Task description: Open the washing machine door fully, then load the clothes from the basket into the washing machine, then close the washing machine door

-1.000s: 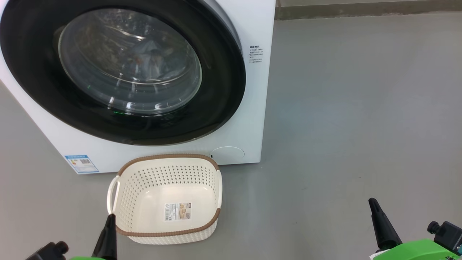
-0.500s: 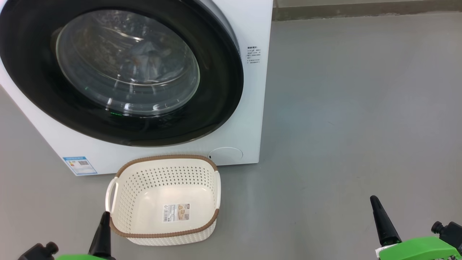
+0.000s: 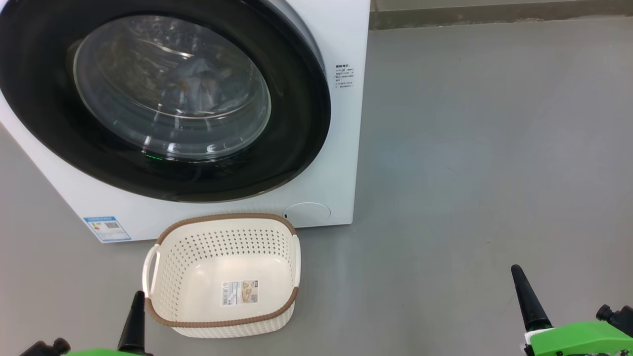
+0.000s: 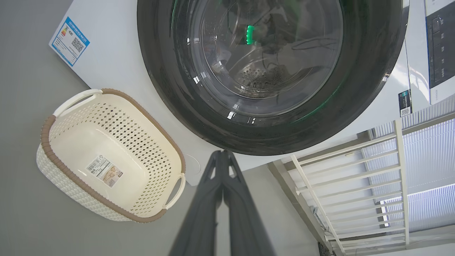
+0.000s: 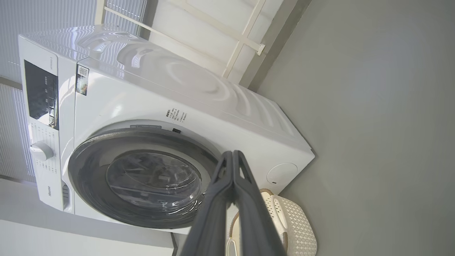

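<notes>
The white washing machine [image 3: 341,148] fills the upper left of the head view. Its glossy black door [image 3: 296,123] is closed against the front. Light-blue clothes [image 3: 203,84] show dimly through the glass bowl, inside the drum. The cream basket [image 3: 227,216] stands on the floor just before the machine, holding nothing but its label sticker. My left gripper [image 3: 134,306] is shut, low by the basket's near left corner and apart from it. My right gripper [image 3: 519,277] is shut far to the right over bare floor. From the wrists I see the left gripper [image 4: 223,153] and the right gripper [image 5: 233,153] with fingers pressed together.
Grey floor [image 3: 470,173] spreads wide to the right of the machine. A round lower flap [image 3: 306,213] sits just behind the basket. A white rail frame [image 4: 341,185] and ribbed wall stand beside the machine. The control panel [image 5: 41,92] and knob are at its top.
The camera has shifted slightly, so the whole picture slid left. My left gripper has drawn a little away from the basket's rim. The door has stayed closed.
</notes>
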Tool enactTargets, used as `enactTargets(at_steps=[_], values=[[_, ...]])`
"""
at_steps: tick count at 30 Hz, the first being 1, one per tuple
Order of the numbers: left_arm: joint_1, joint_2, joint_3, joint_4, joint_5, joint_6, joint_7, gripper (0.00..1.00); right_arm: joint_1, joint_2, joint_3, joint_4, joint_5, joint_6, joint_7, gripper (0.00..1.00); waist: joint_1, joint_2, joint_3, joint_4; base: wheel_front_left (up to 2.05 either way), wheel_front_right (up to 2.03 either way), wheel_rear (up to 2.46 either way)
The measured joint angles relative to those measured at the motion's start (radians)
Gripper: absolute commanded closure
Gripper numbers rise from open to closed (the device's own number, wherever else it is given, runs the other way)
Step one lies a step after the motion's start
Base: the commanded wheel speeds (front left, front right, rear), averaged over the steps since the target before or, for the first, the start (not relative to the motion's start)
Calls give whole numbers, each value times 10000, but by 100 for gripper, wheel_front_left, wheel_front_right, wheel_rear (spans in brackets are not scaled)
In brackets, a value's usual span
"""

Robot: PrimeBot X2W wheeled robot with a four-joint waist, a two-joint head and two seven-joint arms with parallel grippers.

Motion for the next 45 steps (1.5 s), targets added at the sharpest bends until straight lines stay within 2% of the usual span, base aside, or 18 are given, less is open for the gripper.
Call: enactTargets(at_steps=[33, 40, 45], values=[[-393, -219, 832, 336, -3699, -430, 779, 100, -395, 2, -198, 537, 3764, 0, 602, 100, 0, 0, -47, -166, 0, 0, 0], [-472, -265, 988, 391, -4320, -518, 874, 100, -562, 2, -247, 646, 4422, 0, 711, 100, 0, 0, -55, -191, 0, 0, 0], [-539, -270, 1012, 395, -4355, -520, 947, 100, -605, 2, -270, 652, 4474, 0, 715, 100, 0, 0, -54, -191, 0, 0, 0]])
